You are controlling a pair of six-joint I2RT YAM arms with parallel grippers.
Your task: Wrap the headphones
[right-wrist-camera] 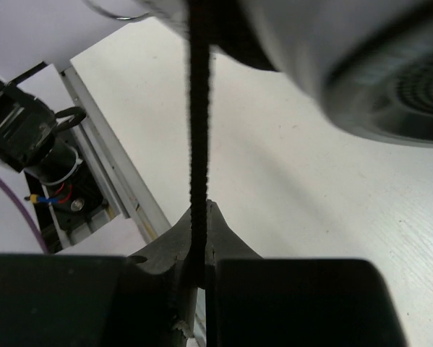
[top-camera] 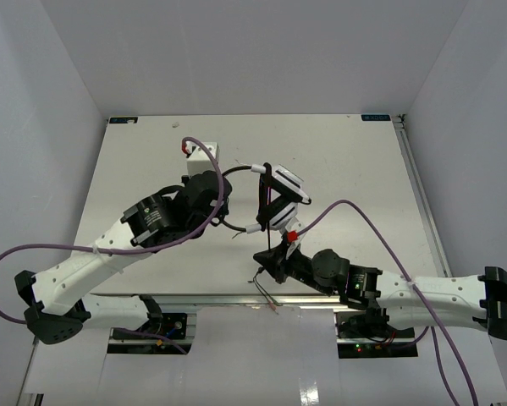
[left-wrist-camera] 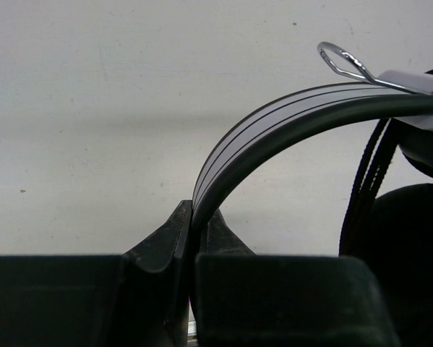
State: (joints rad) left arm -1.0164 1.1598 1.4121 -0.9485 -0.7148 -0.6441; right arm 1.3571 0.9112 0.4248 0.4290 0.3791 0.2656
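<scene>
The headphones (top-camera: 278, 211) are held well above the middle of the worktop (top-camera: 363, 169). Their two white ear cups (top-camera: 291, 182) have dark striping and sit close together, one behind the other in the top view. The thin black headband (left-wrist-camera: 274, 123) curves away to their left in a wide loop (fine pale lines run along it up close), and its edge is pinched in the left tool (left-wrist-camera: 193, 217). The thin dark cord (right-wrist-camera: 196, 108) runs straight from the cups to the right tool (right-wrist-camera: 202, 210), which is clamped on it.

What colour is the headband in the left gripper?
Black headband, with thin pale lines running along it. The left wrist view shows it best.
</scene>
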